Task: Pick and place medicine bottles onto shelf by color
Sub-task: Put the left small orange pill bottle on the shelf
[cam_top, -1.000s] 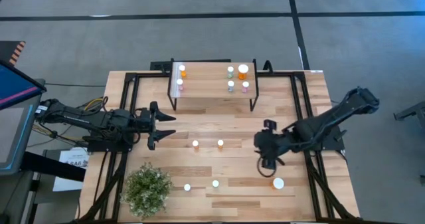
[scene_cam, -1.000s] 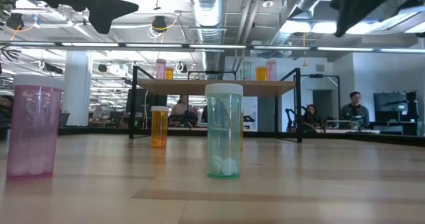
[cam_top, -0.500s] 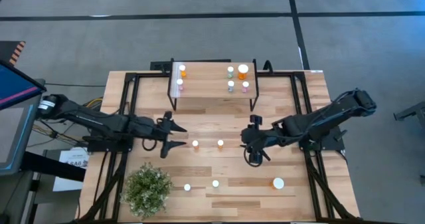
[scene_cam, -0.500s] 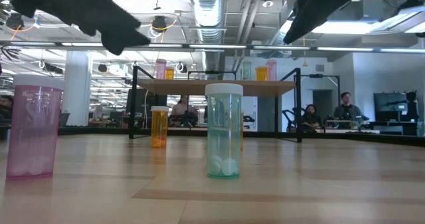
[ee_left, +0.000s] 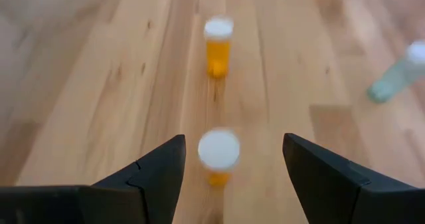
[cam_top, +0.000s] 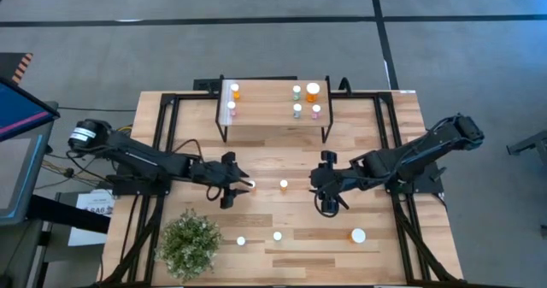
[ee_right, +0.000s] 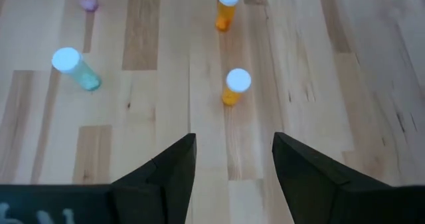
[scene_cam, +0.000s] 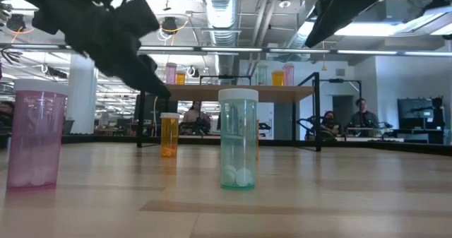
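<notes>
Two small orange bottles with white caps stand mid-table: one (cam_top: 251, 185) and one (cam_top: 284, 184). My left gripper (cam_top: 240, 184) is open, and its fingers are lined up with the first orange bottle (ee_left: 218, 157), still short of and above it. My right gripper (cam_top: 314, 185) is open and hovers to the right of the second orange bottle (ee_right: 234, 86), pointing at it. The shelf (cam_top: 275, 102) stands at the far edge on black legs and carries several bottles. Near the front edge stand a pink bottle (scene_cam: 35, 135), a pale green bottle (scene_cam: 238, 139) and a larger white-capped bottle (cam_top: 358, 235).
A green bushy plant (cam_top: 190, 243) sits at the near-left corner, close to my left arm. Black frame rails (cam_top: 386, 143) run along both sides of the table. Bare wood lies between the shelf and the two orange bottles. People sit in the room beyond the table.
My left gripper has moved toward the table's right and down, and its open fingers are now just short of and above the left orange bottle. My right gripper moved toward the table's left and slightly far, away from the larger near-right bottle, then held still. No bottle has moved.
</notes>
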You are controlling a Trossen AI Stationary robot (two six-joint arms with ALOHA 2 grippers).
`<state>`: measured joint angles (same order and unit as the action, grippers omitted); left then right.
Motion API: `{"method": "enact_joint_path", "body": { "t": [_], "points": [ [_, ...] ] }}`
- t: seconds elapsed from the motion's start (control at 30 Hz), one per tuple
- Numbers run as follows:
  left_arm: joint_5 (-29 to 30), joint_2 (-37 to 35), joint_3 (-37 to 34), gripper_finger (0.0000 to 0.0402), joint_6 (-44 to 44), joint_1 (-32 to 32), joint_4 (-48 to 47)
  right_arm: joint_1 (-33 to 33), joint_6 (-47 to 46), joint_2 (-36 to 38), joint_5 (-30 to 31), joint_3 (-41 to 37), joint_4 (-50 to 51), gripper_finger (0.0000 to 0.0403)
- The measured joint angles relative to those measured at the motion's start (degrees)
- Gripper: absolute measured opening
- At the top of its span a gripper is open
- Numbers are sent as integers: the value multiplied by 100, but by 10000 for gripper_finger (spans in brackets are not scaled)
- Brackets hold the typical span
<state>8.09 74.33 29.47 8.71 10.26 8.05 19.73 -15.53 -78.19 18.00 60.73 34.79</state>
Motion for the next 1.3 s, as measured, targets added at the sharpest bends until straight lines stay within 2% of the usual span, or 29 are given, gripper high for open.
{"method": "enact_joint_path", "body": {
  "t": [0.3, 0.6, 1.13, 1.3],
  "points": [
    [32, 903, 327, 240, 9, -79, -11, 0, 0, 0, 0, 0, -101, 219],
    [31, 1027, 451, 237, 2, -174, -16, 0, 7, 0, 2, 0, -105, 219],
    [18, 1006, 449, 110, 197, -195, -101, 48, 18, 0, 7, 0, -114, 219],
    [-18, 826, 446, 89, 234, -293, -120, 48, 16, 0, 7, 0, -112, 219]
  ]
}}
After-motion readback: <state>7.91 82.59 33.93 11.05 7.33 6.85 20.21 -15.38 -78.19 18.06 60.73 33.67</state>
